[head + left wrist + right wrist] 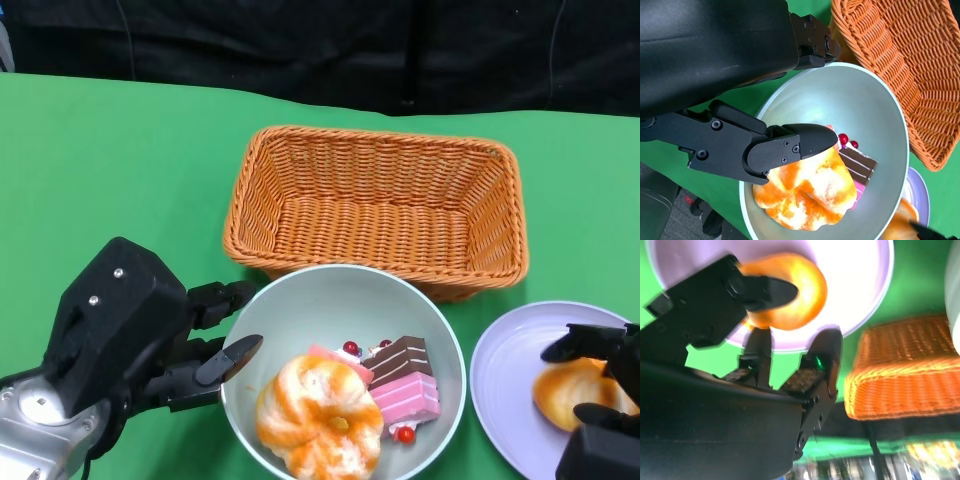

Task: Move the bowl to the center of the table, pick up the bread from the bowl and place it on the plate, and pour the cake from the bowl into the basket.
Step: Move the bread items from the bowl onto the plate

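Head view showed the left hand [160,340] at the near-left rim of the bowl [330,290], one finger over the edge and others against the outside wall, with its jaws open. In the left wrist view that finger [800,145] reached over the rim just above the bread. Inside the bowl lay a swirled orange and white bread [318,418], touching the layered pink and brown cake [405,385] with red cherries beside it. The wicker basket [380,205] stood just behind the bowl on the green table [110,170]. At the near right, the right hand [600,400] was opening at a second orange bread [565,392] on the pale purple plate [505,375]; the right wrist view showed fingers [765,290] apart beside it.
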`<state>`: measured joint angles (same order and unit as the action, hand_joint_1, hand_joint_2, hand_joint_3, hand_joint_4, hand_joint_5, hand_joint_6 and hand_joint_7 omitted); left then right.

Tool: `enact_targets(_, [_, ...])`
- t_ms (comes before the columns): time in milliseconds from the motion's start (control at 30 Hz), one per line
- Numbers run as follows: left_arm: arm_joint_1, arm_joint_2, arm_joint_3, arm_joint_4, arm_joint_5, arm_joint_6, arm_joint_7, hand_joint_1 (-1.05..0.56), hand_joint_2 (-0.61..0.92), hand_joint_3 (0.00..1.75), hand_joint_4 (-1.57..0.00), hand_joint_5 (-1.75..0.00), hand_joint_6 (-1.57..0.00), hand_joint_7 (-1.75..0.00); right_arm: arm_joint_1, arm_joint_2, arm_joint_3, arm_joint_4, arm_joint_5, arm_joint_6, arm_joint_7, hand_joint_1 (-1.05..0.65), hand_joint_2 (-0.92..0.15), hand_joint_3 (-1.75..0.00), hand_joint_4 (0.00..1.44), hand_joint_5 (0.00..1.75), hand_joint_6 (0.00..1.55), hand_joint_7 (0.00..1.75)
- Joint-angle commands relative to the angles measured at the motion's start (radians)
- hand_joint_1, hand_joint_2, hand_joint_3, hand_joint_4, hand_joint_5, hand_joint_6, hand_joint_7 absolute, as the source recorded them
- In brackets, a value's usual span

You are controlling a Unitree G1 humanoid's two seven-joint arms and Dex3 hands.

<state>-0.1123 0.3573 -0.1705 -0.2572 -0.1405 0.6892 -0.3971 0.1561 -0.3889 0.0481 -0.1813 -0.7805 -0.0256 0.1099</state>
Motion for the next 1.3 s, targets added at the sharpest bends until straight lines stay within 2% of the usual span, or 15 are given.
enact_targets(33, [0.006,0.012,0.009,-0.008,0.004,-0.001,-0.006,-0.55,0.92,0.65,-0.16,-0.11,-0.17,-0.01,0.011,-0.013,0.003,-0.074,0.009,0.086,0.086,-0.57,-0.92,-0.16,0.01,0.41,0.21,0.00])
enact_targets(100, [0.006,0.012,0.009,-0.008,0.004,-0.001,-0.006,-0.55,0.92,0.64,-0.16,-0.10,-0.17,-0.01,0.011,-0.014,0.007,-0.087,0.008,0.105,0.098,-0.59,-0.92,-0.16,0.00,0.41,0.19,0.00])
enact_targets(200, [0.005,0.013,0.010,-0.006,0.002,-0.005,-0.011,-0.55,0.92,0.65,-0.16,-0.10,-0.17,-0.01,0.074,-0.025,0.010,-0.261,-0.060,0.188,0.195,-0.77,-0.92,-0.22,0.00,0.22,0.13,0.01])
enact_targets(267, [0.005,0.013,0.009,-0.004,0.003,-0.007,-0.011,-0.55,0.92,0.64,-0.16,-0.11,-0.17,-0.01,0.097,-0.022,0.011,-0.328,-0.090,0.218,0.227,-0.82,-0.92,-0.24,0.00,0.18,0.12,0.01])
enact_targets(400, [0.004,0.011,0.012,-0.008,0.002,0.001,-0.007,-0.54,0.92,0.64,-0.17,-0.11,-0.18,-0.01,0.141,-0.013,0.008,-0.421,-0.137,0.224,0.230,-0.83,-0.92,-0.23,0.02,0.21,0.14,0.03])
enact_targets(500, [0.003,0.013,0.011,-0.008,0.004,0.001,-0.008,-0.54,0.92,0.64,-0.17,-0.11,-0.18,-0.01,0.170,0.003,0.015,-0.488,-0.202,0.238,0.236,-0.84,-0.92,-0.23,0.00,0.29,0.16,0.03])
enact_targets(633, [0.004,0.013,0.015,-0.007,0.000,0.001,-0.010,-0.54,0.92,0.64,-0.17,-0.11,-0.18,-0.01,0.187,0.019,0.021,-0.522,-0.238,0.237,0.234,-0.83,-0.92,-0.23,0.00,0.34,0.18,0.04])
enact_targets(667, [0.005,0.012,0.017,-0.010,-0.001,0.004,-0.009,-0.54,0.92,0.64,-0.17,-0.11,-0.18,-0.01,0.204,0.033,0.020,-0.540,-0.215,0.201,0.177,-0.83,-0.92,-0.23,0.00,0.35,0.18,0.04])
enact_targets(700, [0.006,0.011,0.018,-0.013,-0.003,0.006,-0.008,-0.54,0.92,0.64,-0.16,-0.11,-0.18,-0.01,0.216,0.044,0.018,-0.551,-0.197,0.172,0.135,-0.77,-0.92,-0.23,0.00,0.50,0.22,0.06])
enact_targets(800, [0.007,0.007,0.023,-0.014,-0.013,0.010,-0.011,-0.54,0.92,0.63,-0.15,-0.10,-0.17,-0.01,0.235,0.083,0.031,-0.600,-0.110,0.085,0.052,-0.69,-0.92,-0.23,0.00,0.65,0.25,0.08])
enact_targets(967, [0.007,0.003,0.032,-0.013,-0.034,0.017,-0.016,-0.55,0.92,0.63,-0.14,-0.10,-0.16,0.00,0.240,0.110,0.037,-0.626,-0.033,0.025,0.052,-0.64,-0.92,-0.20,0.00,0.69,0.26,0.09])
enact_targets(1000, [0.006,-0.004,0.041,-0.010,-0.049,0.024,-0.021,-0.55,0.92,0.63,-0.14,-0.10,-0.16,0.00,0.217,0.125,0.067,-0.624,-0.015,0.016,0.063,-0.63,-0.92,-0.20,0.00,0.70,0.26,0.09])
enact_targets(1067, [0.005,-0.013,0.054,-0.007,-0.072,0.039,-0.026,-0.57,0.92,0.62,-0.13,-0.09,-0.15,0.00,0.182,0.146,0.112,-0.619,0.010,0.008,0.078,-0.60,-0.92,-0.10,0.00,0.83,0.29,0.13])
enact_targets(1300, [-0.006,-0.035,0.066,-0.011,-0.110,0.098,-0.014,-0.61,0.92,0.60,-0.12,-0.09,-0.14,0.00,0.084,0.181,0.204,-0.563,0.027,0.011,0.124,-0.57,-0.92,-0.03,0.00,0.92,0.31,0.16])
